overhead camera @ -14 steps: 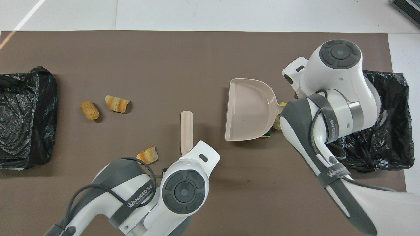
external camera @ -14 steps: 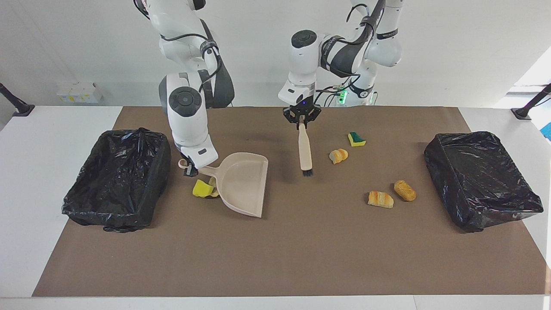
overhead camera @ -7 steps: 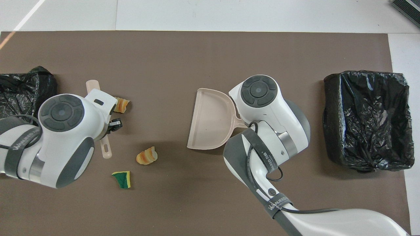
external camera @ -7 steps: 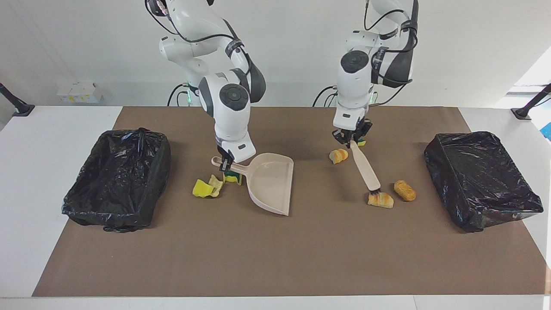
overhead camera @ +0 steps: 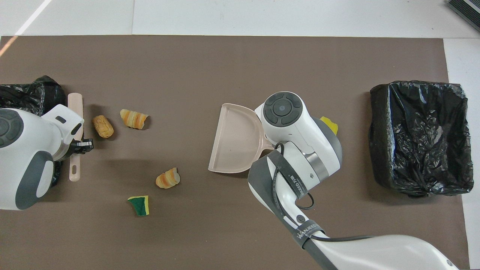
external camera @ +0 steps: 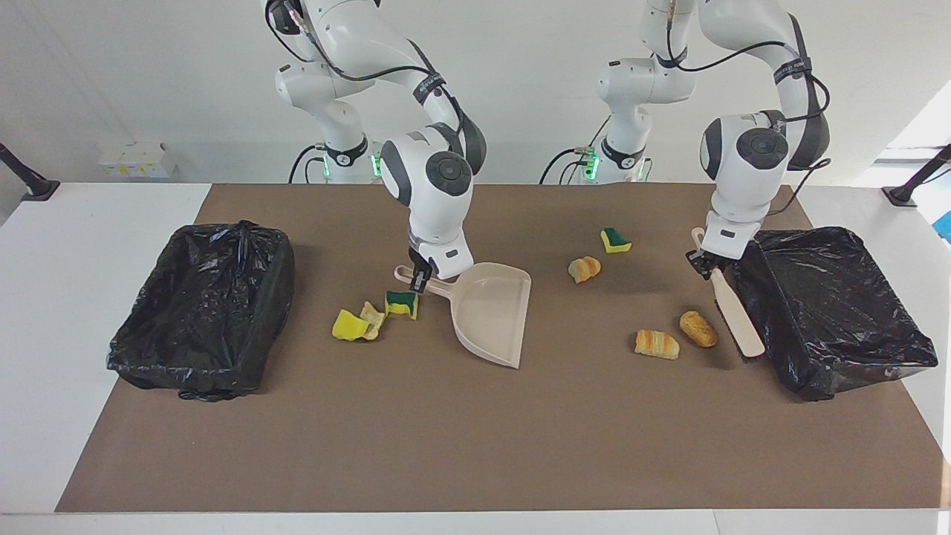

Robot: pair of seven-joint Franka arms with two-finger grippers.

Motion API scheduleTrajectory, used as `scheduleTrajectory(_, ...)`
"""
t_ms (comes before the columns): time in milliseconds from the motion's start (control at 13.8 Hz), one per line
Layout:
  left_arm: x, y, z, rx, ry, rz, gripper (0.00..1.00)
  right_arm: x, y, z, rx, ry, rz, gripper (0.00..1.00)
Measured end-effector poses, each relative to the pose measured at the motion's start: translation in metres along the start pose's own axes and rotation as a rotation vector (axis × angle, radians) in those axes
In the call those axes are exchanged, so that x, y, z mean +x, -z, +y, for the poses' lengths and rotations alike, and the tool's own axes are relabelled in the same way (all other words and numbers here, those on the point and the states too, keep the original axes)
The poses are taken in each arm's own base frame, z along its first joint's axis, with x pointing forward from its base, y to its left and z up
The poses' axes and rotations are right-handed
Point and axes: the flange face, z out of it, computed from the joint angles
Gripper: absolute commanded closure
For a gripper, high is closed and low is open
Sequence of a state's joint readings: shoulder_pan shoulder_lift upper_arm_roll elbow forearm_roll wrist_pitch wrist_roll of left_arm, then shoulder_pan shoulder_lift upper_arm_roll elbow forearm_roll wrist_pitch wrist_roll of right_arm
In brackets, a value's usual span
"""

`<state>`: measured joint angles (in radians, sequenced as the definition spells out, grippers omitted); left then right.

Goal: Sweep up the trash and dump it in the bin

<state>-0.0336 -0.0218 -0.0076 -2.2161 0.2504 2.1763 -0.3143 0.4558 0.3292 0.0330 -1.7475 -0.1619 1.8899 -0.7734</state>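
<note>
Left gripper (external camera: pixel 706 261) pinches the beige plastic brush (external camera: pixel 734 312) beside the black-bagged bin (external camera: pixel 832 305) at the left arm's end. Two golden-brown rolls (external camera: pixel 676 336) lie at the brush's nine o'clock in the facing view. Right gripper (external camera: pixel 420 281) clamps the beige plastic dustpan (external camera: pixel 490 312) by its handle, yellow sponge scraps (external camera: pixel 371 318) just beside it.
</note>
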Motion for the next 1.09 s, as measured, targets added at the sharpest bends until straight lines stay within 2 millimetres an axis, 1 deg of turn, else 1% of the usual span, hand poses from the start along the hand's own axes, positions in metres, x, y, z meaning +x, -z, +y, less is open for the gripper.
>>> scheduleTrajectory(145,-0.003,-0.008,0.011,-0.002,-0.024,-0.004,1.00,0.000,0.000,0.000,0.000,0.000,0.000,1.00)
scheduleTrajectory(289,-0.003,-0.015,0.028,-0.014,-0.050,0.003,1.00,0.000,0.000,0.000,0.001,0.000,0.000,1.00)
scheduleTrajectory(362,-0.004,-0.017,0.040,-0.037,-0.062,0.000,1.00,0.000,0.000,0.000,0.001,0.000,-0.001,1.00)
scheduleTrajectory(579,-0.016,-0.010,0.089,-0.118,-0.134,-0.005,1.00,0.000,-0.001,0.000,0.001,0.000,-0.001,1.00)
scheduleTrajectory(651,-0.023,-0.005,0.110,-0.138,-0.162,-0.005,1.00,0.000,-0.001,0.000,0.001,-0.002,-0.001,1.00)
scheduleTrajectory(868,-0.053,0.011,0.175,-0.195,-0.253,-0.007,1.00,0.001,-0.001,-0.001,0.002,-0.012,-0.002,1.00)
scheduleTrajectory(1013,-0.073,0.022,0.214,-0.247,-0.296,-0.002,1.00,0.002,-0.001,-0.003,0.002,-0.014,-0.003,1.00)
scheduleTrajectory(1085,-0.082,0.026,0.228,-0.261,-0.317,0.002,1.00,0.002,-0.002,-0.004,0.003,-0.018,-0.004,1.00)
